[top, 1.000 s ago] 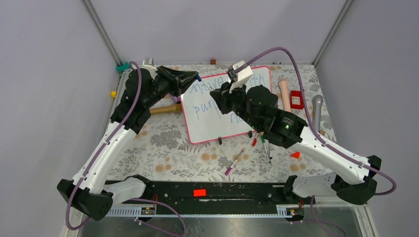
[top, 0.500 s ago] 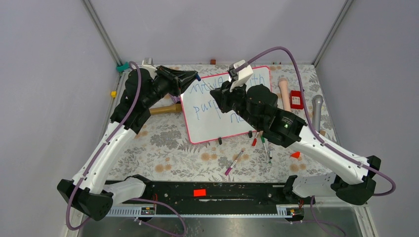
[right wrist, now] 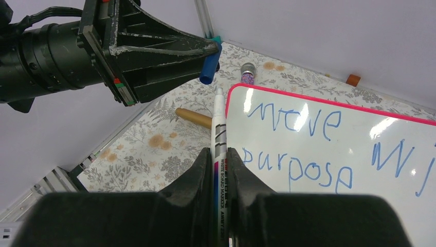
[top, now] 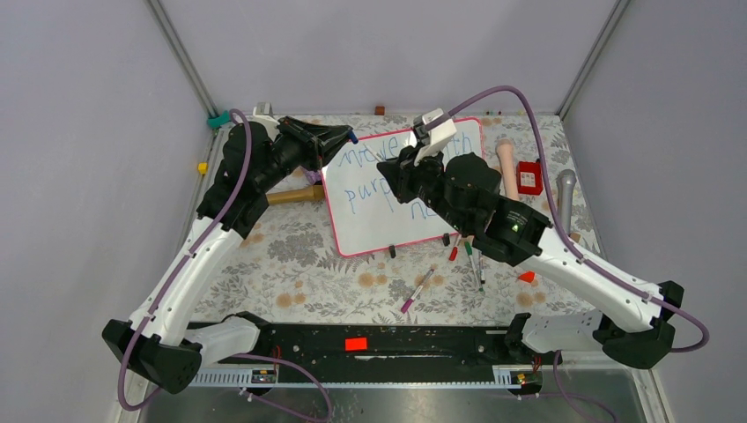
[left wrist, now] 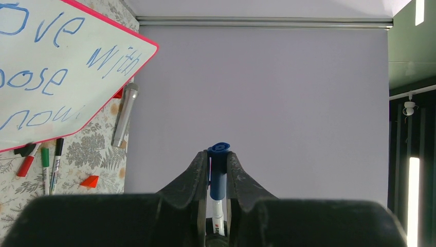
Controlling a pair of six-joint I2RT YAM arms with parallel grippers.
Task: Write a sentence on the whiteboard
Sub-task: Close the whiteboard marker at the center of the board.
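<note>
The whiteboard [top: 379, 231] lies at the back middle of the table, white with a pink-red rim. The sentence [top: 370, 189] is in blue rows, reading "move with purpose now". My left gripper [top: 351, 137] hovers at the board's top left corner, shut on a blue marker cap [left wrist: 218, 175]; a white piece shows behind the cap. My right gripper [top: 380, 166] is over the board, shut on a white marker [right wrist: 219, 123]. The marker's end points toward the cap [right wrist: 208, 69] and stops just short of it. The board [right wrist: 360, 175] and the writing [right wrist: 298, 167] show below it.
Loose markers [top: 418, 289] [top: 474, 264] lie in front of the board. A wooden handle [top: 295, 195] lies at its left. A beige cylinder [top: 507, 167], a red block [top: 528, 178] and a silver cylinder [top: 565, 196] lie at its right. An orange wedge [top: 526, 277] sits nearby.
My right arm has shifted slightly to the right with the marker in it. The left arm has not visibly moved.
</note>
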